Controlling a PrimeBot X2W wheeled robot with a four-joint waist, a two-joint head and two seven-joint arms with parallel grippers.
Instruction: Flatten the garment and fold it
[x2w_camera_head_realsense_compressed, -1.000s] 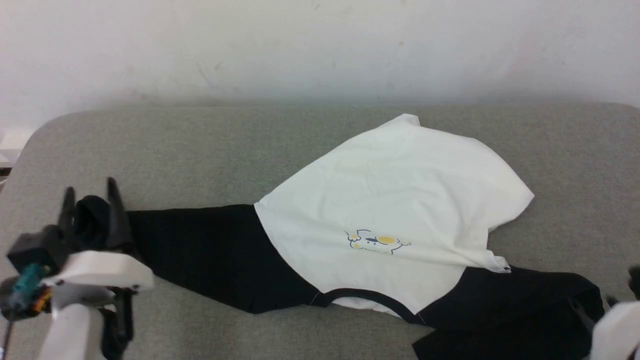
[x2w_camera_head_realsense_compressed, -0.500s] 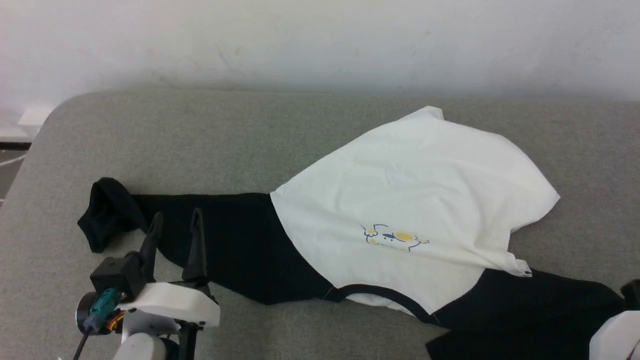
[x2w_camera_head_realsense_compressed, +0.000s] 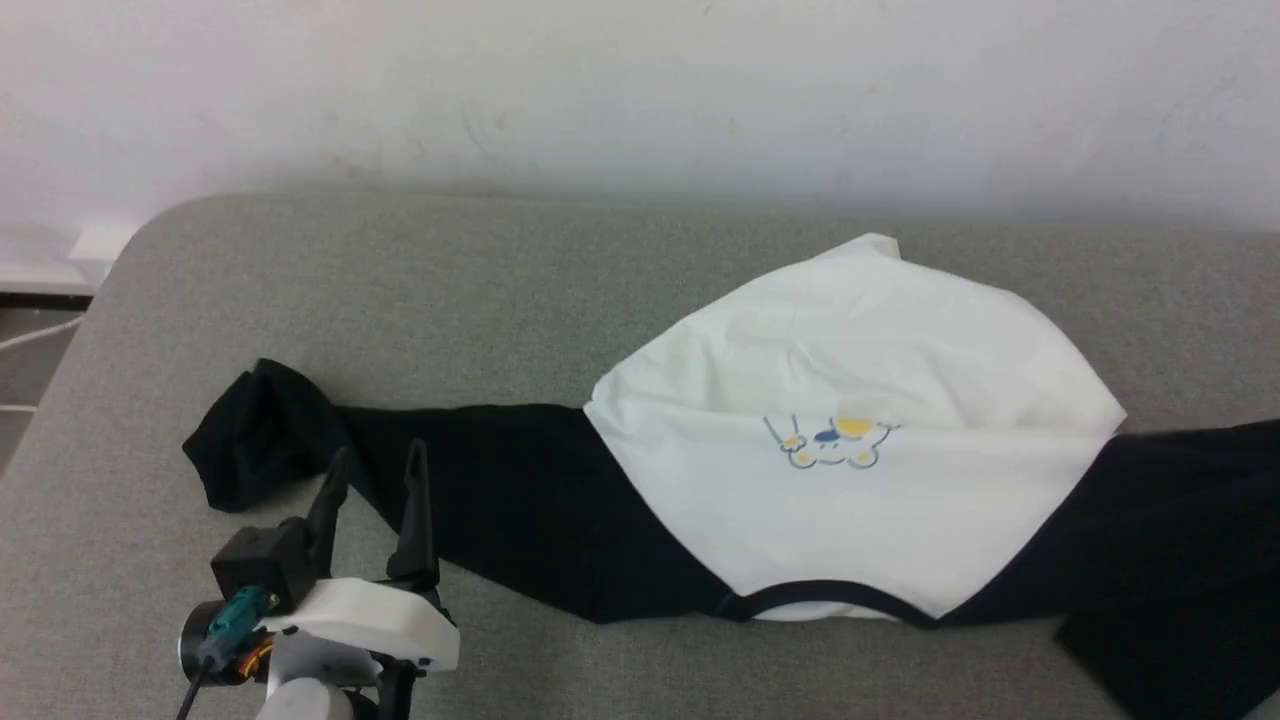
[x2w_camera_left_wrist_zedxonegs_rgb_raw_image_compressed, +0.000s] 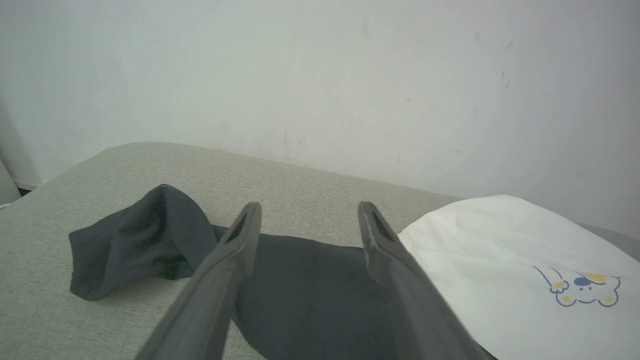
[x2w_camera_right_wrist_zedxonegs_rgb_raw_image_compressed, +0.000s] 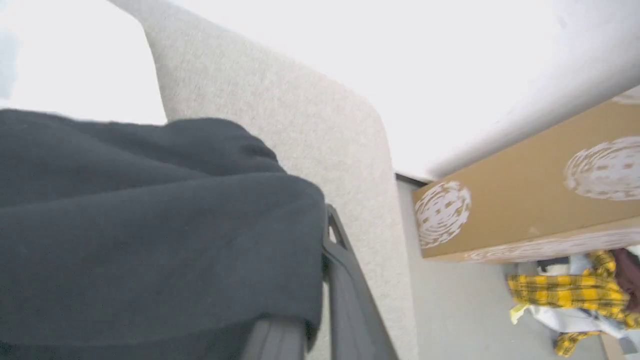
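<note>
Nearest to the robot, the left gripper hovers low over the grey padded surface. Its two dark fingers stand wide apart and hold nothing; their tips are just above the near edge of the left sleeve.

The right gripper is at the far right end of the surface. Its fingers are closed, and black cloth of the right sleeve hangs over them. I judge that it has caught this sleeve near its end, though one finger is hidden under the cloth. Beyond it, on the floor, stands a cardboard box.

The shirt lies across the surface with its black collar towards the robot and its bottom edge towards the wall. The two black sleeves go out to both sides, almost in one line. The left cuff is bunched up and stands a little. The cream body has soft wrinkles and bulges around the small blue and yellow print.

It seems the flattening step is in hand, and folding has not begun. The next move probably asks the right arm to pull its sleeve outward and lay it straight. The left gripper should then go down to the bunched cuff, pinch it and draw it flat. A gentle pull is needed, or the body will slide and wrinkle more.
</note>
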